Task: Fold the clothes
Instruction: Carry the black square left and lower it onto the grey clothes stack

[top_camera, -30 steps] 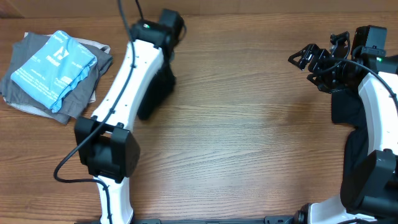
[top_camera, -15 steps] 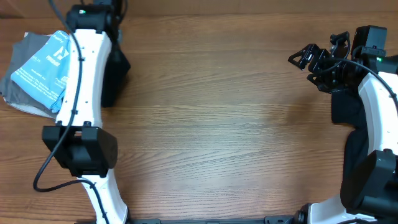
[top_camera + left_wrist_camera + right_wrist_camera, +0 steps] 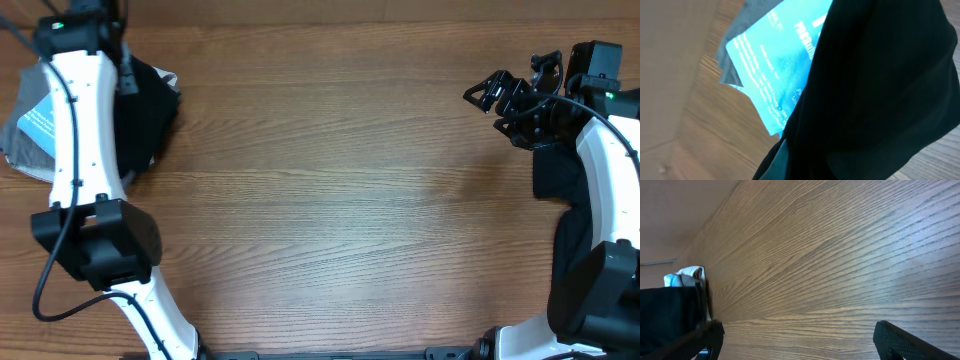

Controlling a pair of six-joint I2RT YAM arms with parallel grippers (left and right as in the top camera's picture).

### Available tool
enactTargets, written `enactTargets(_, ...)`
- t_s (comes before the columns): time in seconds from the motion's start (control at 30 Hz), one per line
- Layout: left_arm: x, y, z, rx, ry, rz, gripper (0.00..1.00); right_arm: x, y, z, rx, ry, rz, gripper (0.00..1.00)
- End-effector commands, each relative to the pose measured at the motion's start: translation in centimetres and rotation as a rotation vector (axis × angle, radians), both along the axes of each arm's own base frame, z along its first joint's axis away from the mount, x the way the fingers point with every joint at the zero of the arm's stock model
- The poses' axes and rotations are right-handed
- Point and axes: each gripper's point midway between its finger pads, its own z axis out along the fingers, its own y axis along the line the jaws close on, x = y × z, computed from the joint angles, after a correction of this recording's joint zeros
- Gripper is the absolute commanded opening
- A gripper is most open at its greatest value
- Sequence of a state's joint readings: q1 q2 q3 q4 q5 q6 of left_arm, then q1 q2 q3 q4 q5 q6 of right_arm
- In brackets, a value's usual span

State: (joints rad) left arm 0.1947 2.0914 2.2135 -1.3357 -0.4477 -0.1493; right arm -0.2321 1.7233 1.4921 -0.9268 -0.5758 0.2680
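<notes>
Black T-shirt (image 3: 150, 110), one, far left, hanging over pile of one light-blue folded garment (image 3: 770, 75) and one grey garment (image 3: 737, 32), left gripper (image 3: 118, 55) clamped on it, right gripper (image 3: 490, 95) spread wide, empty, far right

Plain matte black on the shirt (image 3: 880, 90). Bright blue with white lettering on the panel (image 3: 775, 65), and mid grey on the cloth (image 3: 729, 72) around it. Warm brown with fine, darker streaks of wood grain across the worktop (image 3: 350, 200). White on the arms' (image 3: 75, 120) shells, black at joints and cables. Black all over the right end effector (image 3: 492, 95).
</notes>
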Motion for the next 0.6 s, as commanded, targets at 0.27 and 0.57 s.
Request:
enactTargets(0.27,-0.3,6.7,3.6,-0.096,-0.208,0.030,0.04,0.2,0.0,0.5,-0.006,-0.020,0.006,1.00)
enactTargets(0.57,1.8,8.2,2.1,-0.123,-0.254,0.005,0.04,0.2,0.0,0.5,-0.006,-0.020,0.006,1.00)
